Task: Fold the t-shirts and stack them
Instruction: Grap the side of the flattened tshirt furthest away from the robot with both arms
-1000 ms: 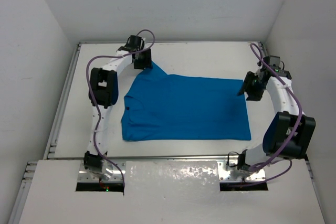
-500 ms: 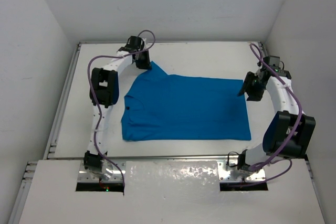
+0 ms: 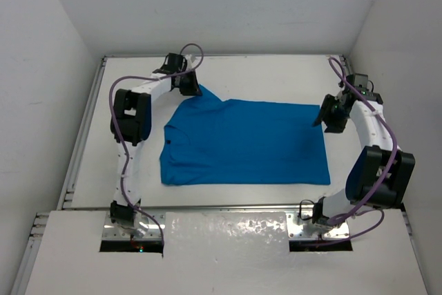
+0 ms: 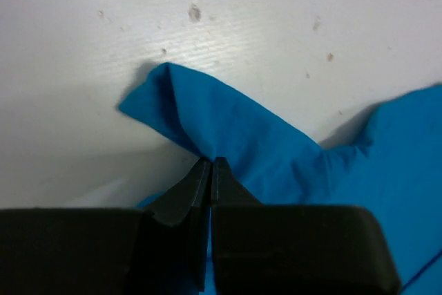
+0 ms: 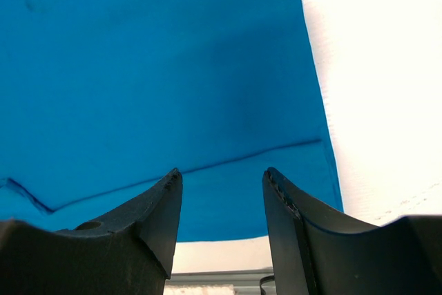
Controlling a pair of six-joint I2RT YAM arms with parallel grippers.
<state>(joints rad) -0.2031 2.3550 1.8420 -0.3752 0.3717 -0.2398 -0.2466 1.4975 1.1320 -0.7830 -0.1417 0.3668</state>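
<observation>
A bright blue t-shirt (image 3: 245, 141) lies spread on the white table, its hem to the right. My left gripper (image 3: 194, 90) is at the shirt's far left sleeve. In the left wrist view its black jaws are pressed together on a fold of the sleeve cloth (image 4: 207, 129), and the left gripper (image 4: 210, 164) pinches it. My right gripper (image 3: 323, 117) hangs at the far right corner of the hem. In the right wrist view the right gripper (image 5: 221, 177) stands open over the t-shirt's hem (image 5: 207, 88) with nothing between its fingers.
A raised metal rail (image 3: 83, 129) runs along the table's left side and another along the near edge (image 3: 228, 206). White walls close in the back and both sides. Purple cables loop over both arms.
My left gripper has shut on the sleeve and shifted slightly right and toward the front. The left arm's elbow has moved left. The right arm has not moved.
</observation>
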